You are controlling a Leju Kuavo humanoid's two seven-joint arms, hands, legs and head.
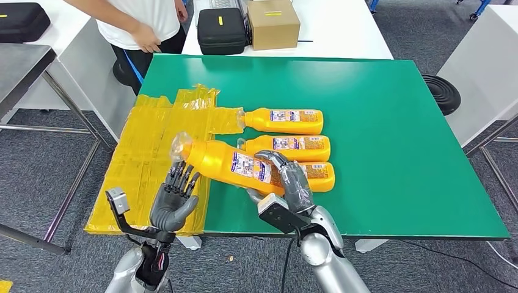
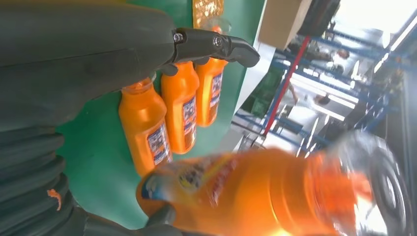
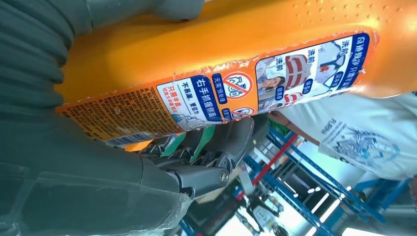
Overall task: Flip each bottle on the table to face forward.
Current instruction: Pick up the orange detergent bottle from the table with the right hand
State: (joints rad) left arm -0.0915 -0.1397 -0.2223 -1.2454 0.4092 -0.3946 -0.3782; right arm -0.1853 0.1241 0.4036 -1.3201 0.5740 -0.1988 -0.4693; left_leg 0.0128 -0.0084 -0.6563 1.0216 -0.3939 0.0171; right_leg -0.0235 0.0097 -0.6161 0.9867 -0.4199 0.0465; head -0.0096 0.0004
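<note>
My right hand [image 1: 287, 182] grips an orange bottle [image 1: 235, 163] around its labelled body and holds it tilted above the green table [image 1: 391, 122]. The bottle's clear cap [image 1: 181, 146] points left. In the right wrist view my fingers [image 3: 211, 147] wrap the held bottle [image 3: 221, 64] just under its blue and white label. My left hand [image 1: 174, 198] is spread below the cap end, its fingers [image 2: 216, 44] stretched apart and the held bottle [image 2: 255, 196] close by its thumb. Three more orange bottles lie side by side on the table: far [image 1: 284, 121], middle [image 1: 288, 148], near [image 1: 321, 176].
Yellow taped sheeting [image 1: 153, 159] covers the table's left edge. A person in a white shirt [image 1: 143, 21] stands at the far left corner. A black case [image 1: 221, 30] and a cardboard box [image 1: 273, 23] sit on the white table behind. A black stool [image 1: 443, 91] stands to the right.
</note>
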